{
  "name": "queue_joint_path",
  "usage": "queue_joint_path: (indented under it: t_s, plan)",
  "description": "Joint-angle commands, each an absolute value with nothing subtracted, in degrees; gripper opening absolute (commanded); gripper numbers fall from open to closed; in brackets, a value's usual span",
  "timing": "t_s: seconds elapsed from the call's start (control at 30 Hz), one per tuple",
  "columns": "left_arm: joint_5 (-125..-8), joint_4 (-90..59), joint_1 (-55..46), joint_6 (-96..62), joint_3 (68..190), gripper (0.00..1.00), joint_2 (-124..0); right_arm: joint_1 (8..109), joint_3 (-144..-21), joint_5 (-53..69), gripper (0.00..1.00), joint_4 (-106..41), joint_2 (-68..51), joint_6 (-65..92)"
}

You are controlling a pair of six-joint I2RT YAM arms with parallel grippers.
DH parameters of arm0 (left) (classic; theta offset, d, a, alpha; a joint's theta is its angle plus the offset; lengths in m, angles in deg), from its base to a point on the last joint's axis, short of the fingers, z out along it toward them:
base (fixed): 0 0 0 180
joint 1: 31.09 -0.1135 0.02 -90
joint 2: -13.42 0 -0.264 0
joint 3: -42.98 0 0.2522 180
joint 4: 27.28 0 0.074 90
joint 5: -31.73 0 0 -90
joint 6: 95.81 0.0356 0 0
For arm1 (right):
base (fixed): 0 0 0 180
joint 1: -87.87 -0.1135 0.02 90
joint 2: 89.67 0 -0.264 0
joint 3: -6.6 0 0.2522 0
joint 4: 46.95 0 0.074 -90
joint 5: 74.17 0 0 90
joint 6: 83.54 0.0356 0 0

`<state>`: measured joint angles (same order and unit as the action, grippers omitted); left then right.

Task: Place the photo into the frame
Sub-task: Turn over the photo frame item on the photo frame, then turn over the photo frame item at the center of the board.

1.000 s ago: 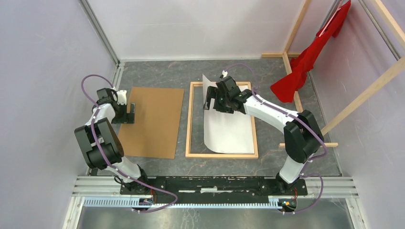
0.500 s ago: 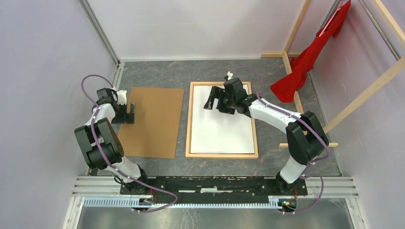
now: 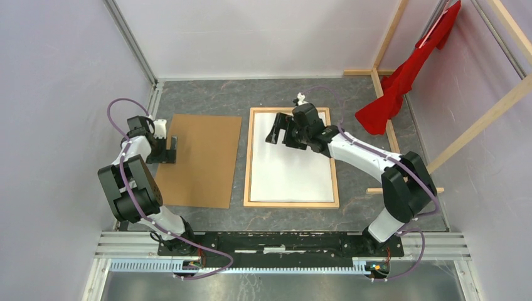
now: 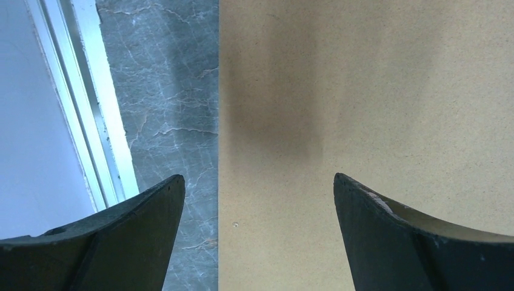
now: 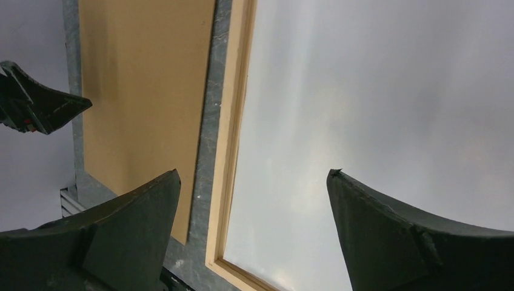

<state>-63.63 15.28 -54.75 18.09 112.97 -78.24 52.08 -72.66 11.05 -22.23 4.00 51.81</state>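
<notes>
The photo (image 3: 290,166) lies flat, white back up, inside the light wooden frame (image 3: 248,157) in the middle of the table; its printed side is hidden. In the right wrist view the photo (image 5: 376,109) fills the frame (image 5: 233,139) to its left rail. My right gripper (image 3: 281,133) hovers open over the photo's far part, nothing between its jaws (image 5: 253,182). My left gripper (image 3: 167,149) stands open over the left edge of the brown backing board (image 3: 199,160), empty, seen as (image 4: 257,185) in its own view.
The backing board (image 4: 363,109) lies left of the frame on grey marbled table (image 4: 163,91). A red cloth (image 3: 401,81) hangs on a wooden rack (image 3: 386,75) at the back right. White walls close in on both sides.
One second ago the photo stood curled up under the right gripper, partly out of the frame. It has dropped flat into the frame, and the right gripper has lifted slightly. Left arm unmoved.
</notes>
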Motion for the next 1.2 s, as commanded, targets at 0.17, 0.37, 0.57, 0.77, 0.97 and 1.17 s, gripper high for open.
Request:
queue_joint_path:
  t_s: [0.17,0.37,0.57,0.77,0.97,1.17]
  plan:
    - [-57.7,15.1,-57.1,19.0,118.8,0.87,-77.1,37.2,-89.9,17.9,0.97,-19.2,15.6,52.7]
    - [-52.2,11.6,-58.2,17.1,119.4,0.7,-78.9,32.0,-102.2,21.3,0.96,-14.9,26.9,53.8]
    - [-49.9,6.7,-58.2,15.8,117.9,0.66,-82.4,30.8,-107.2,22.5,0.96,-14.1,33.7,55.3]
    - [-49.0,2.7,-58.2,16.0,115.4,0.65,-84.9,30.5,-107.8,23.4,0.96,-13.7,36.9,56.6]
    - [-51.0,2.1,-58.1,16.2,113.9,0.65,-86.5,30.4,-107.8,24.4,0.96,-12.5,38.2,57.8]
    - [-53.4,2.6,-58.1,16.0,112.4,0.64,-88.2,30.0,-107.3,24.3,0.95,-13.5,40.4,59.9]
